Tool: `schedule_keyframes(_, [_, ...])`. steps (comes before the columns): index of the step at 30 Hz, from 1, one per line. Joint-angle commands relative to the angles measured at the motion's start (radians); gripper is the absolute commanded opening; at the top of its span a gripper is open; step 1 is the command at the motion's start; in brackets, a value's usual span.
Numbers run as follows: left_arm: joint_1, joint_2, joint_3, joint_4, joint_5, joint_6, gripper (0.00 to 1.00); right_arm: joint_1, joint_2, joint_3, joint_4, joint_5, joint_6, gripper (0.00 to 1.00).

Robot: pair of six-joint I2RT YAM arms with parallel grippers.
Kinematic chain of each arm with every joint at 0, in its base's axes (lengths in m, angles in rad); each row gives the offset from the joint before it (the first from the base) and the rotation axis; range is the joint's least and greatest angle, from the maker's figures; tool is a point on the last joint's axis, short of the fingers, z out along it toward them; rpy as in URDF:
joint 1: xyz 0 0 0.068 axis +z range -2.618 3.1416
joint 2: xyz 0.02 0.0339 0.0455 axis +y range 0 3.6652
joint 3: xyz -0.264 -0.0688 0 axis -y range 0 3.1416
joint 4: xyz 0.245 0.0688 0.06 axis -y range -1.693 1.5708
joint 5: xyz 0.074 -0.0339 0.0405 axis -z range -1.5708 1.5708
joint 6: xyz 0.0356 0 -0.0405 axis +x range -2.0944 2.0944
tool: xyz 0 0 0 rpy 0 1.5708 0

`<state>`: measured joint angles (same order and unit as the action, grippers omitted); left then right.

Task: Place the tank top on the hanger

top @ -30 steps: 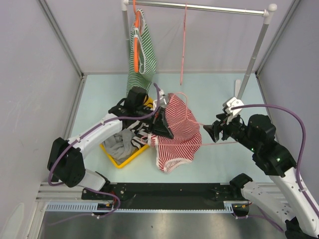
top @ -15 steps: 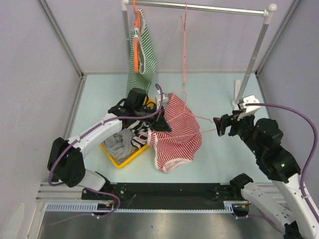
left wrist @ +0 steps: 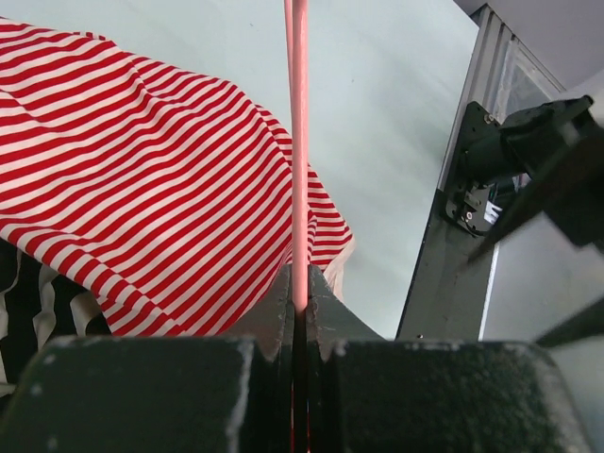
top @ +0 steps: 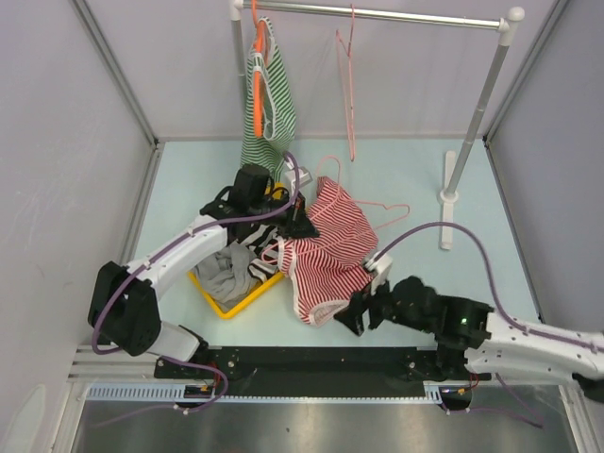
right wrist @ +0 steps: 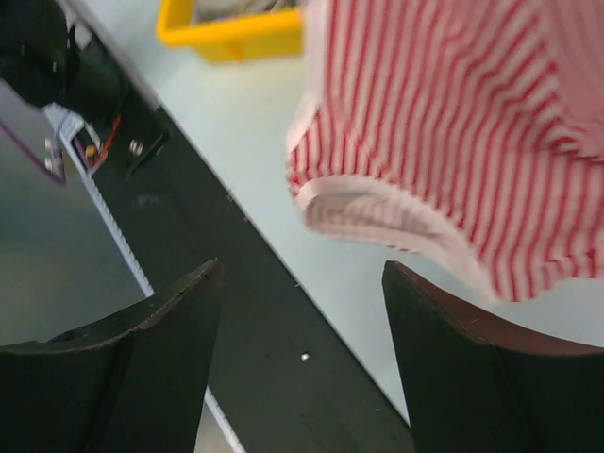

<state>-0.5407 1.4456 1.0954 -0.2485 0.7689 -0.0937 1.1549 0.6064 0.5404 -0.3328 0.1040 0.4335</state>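
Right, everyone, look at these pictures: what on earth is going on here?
Two robot arms are working on getting a red-striped tank top onto a pink hanger. The left gripper is shut on the hanger's wire, with the top bunched against it; one hanger corner sticks out bare to the side. The right gripper hangs open, low by the top's free shoulder strap, holding nothing.
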Motion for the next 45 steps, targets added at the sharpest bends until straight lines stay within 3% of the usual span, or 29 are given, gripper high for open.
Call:
schedule_keyframes(1, [0.004,-0.054,-0.006,0.045,-0.008,-0.034,0.00,0.230,0.142,-0.006,0.257,0.304,0.082,0.73])
schedule_keyframes(6, [0.005,-0.073,-0.009,0.046,-0.031,-0.037,0.00,0.295,0.329,-0.046,0.487,0.289,0.108,0.73])
schedule_keyframes(11, [0.007,-0.096,-0.009,0.035,-0.046,-0.028,0.00,0.296,0.504,-0.048,0.598,0.269,0.110,0.73])
schedule_keyframes(26, [0.015,-0.120,-0.012,0.031,-0.046,-0.023,0.00,0.178,0.753,-0.097,0.851,0.139,0.074,0.69])
schedule_keyframes(29, [0.016,-0.123,-0.014,0.031,-0.052,-0.021,0.00,0.175,0.777,-0.094,0.859,0.080,0.080,0.43])
schedule_keyframes(30, [0.018,-0.125,-0.014,0.029,-0.056,-0.021,0.00,0.175,0.777,-0.091,0.847,0.063,0.083,0.12])
schedule_keyframes(31, [0.019,-0.125,-0.014,0.029,-0.054,-0.021,0.00,0.174,0.774,-0.086,0.830,0.065,0.089,0.00])
schedule_keyframes(35, [0.027,-0.129,-0.012,0.031,-0.042,-0.012,0.00,0.155,0.641,-0.121,0.701,0.103,0.112,0.00])
schedule_keyframes(39, [0.035,-0.145,-0.012,0.029,-0.008,0.005,0.00,0.028,0.341,-0.172,0.514,0.121,0.128,0.00])
schedule_keyframes(41, [0.038,-0.157,-0.017,0.032,0.035,0.021,0.00,-0.101,0.163,-0.178,0.383,0.119,0.107,0.00])
schedule_keyframes(45, [0.041,-0.209,-0.041,0.097,0.148,0.034,0.00,-0.398,-0.008,-0.171,0.227,0.014,0.056,0.00])
